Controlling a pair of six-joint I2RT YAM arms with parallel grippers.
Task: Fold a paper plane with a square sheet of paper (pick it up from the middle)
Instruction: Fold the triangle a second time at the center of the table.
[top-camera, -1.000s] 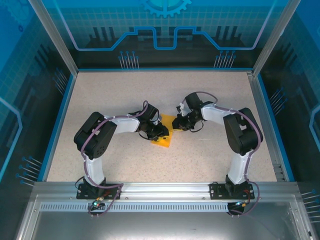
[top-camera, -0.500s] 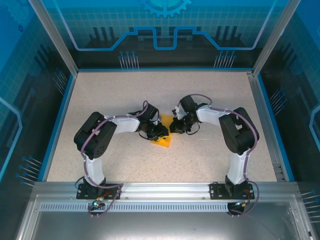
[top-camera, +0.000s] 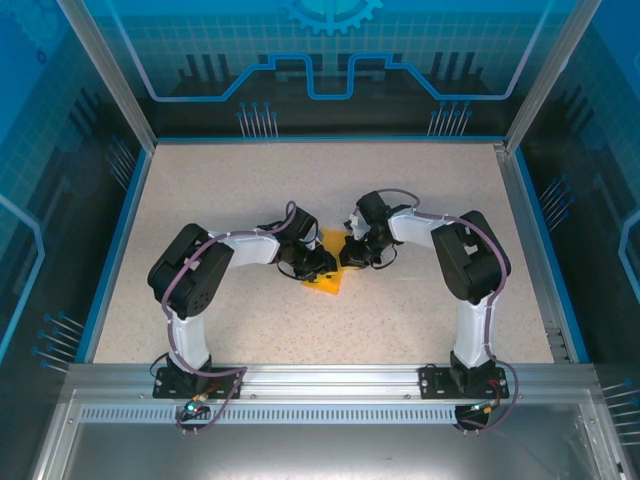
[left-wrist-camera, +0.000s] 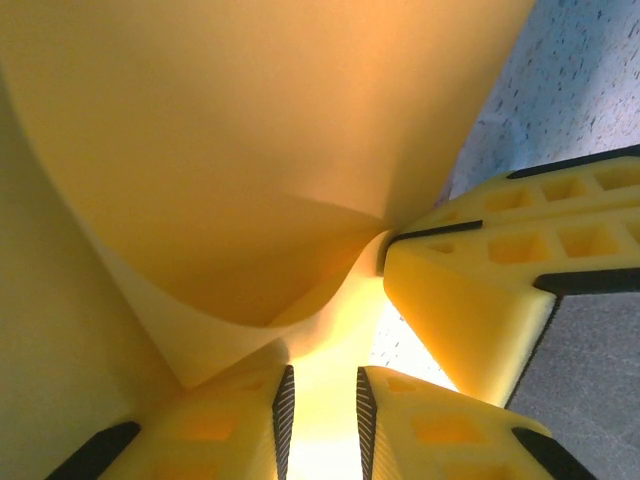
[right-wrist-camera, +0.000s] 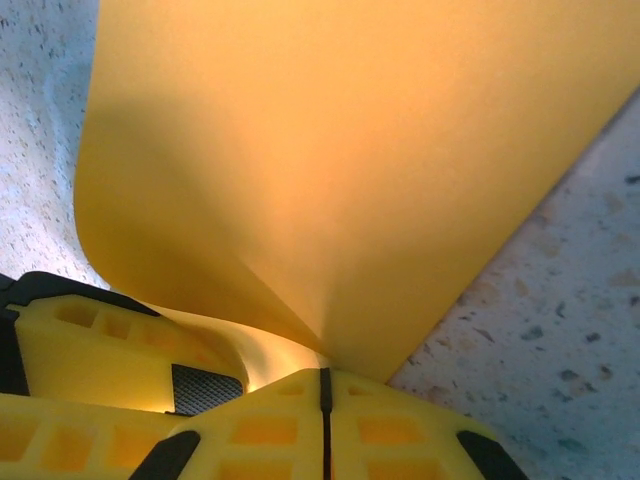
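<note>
On the speckled beige tabletop (top-camera: 430, 200), a thin bright-orange square sheet of paper (right-wrist-camera: 350, 150) curled upward at mid-table, its fold pinched by the fully closed right gripper (right-wrist-camera: 322, 378), while the left gripper (left-wrist-camera: 320, 395) stood slightly parted around its edge, hold unclear; a clean crease would need aligned edges and a firm press.

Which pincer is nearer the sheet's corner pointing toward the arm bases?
Left. The left pincer sits on the orange sheet right behind that corner; the right pincer pinches its right edge, farther back.

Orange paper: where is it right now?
In the top view, the orange paper sits at the table's middle, between the left jaws and the right jaws, which pinch its edge.
</note>
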